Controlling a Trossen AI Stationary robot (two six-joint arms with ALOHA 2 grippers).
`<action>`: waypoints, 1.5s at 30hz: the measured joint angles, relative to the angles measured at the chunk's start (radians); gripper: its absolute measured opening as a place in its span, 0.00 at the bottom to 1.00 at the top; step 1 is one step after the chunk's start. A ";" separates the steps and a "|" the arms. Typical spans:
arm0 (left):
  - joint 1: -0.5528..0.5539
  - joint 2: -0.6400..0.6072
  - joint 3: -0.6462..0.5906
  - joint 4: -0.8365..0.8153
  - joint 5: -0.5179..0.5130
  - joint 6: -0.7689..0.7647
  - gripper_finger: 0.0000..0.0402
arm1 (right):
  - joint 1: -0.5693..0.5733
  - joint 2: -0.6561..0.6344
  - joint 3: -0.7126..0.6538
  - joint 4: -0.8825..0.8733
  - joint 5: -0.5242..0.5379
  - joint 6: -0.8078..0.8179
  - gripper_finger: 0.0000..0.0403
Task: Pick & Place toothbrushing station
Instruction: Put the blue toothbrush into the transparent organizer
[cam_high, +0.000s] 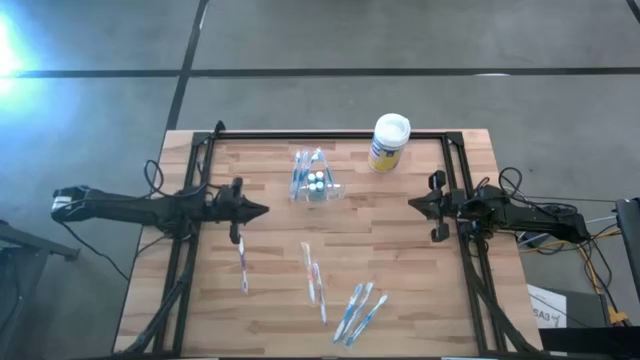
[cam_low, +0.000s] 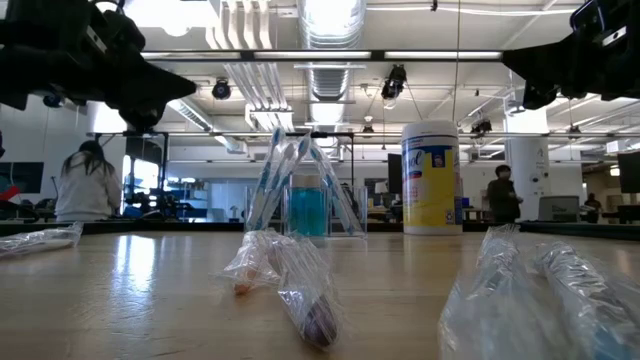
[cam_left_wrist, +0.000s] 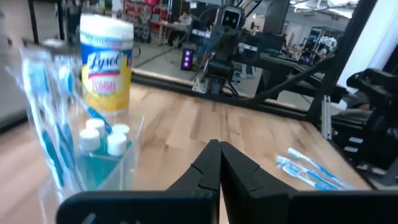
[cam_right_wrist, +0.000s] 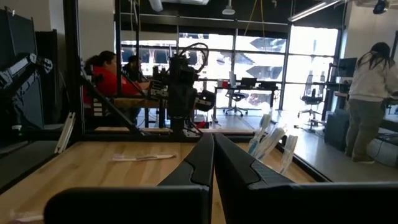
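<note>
Nearest the table's front edge: a cluster of wrapped toothbrushes (cam_high: 358, 311), blue and white, lying flat on the wooden table (cam_high: 400, 250). Just beyond them, two more wrapped toothbrushes (cam_high: 314, 280) near the middle, and a single wrapped toothbrush (cam_high: 242, 262) to the left, close under the left arm.

Mid-table, left side: left gripper (cam_high: 262, 211), raised above the wood, fingers pressed together, nothing between them; its tip points toward the table's centre. Mid-table, right side: right gripper (cam_high: 413, 204), likewise raised, fingers pressed together and empty, pointing inward.

Farther back, between the two grippers and toward the far edge: the toothbrushing station (cam_high: 315, 180), a clear plastic holder standing upright on the wood, carrying blue-and-white toothbrushes and small white-capped bottles with blue liquid. It is apart from both grippers.

Far edge, right of the station: a yellow-and-blue canister (cam_high: 388, 143) with a white lid, upright, well apart from the station.
</note>
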 joint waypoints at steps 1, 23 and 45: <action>0.000 0.009 0.001 0.000 0.000 -0.027 0.01 | 0.000 0.000 0.000 0.000 0.000 0.000 0.02; -0.231 0.761 0.510 -0.010 -0.020 -0.071 0.01 | 0.000 -0.001 0.000 -0.008 0.019 -0.003 0.02; -0.418 1.487 1.414 -0.528 -0.029 -0.105 0.02 | 0.000 -0.002 0.000 -0.188 0.012 0.113 0.02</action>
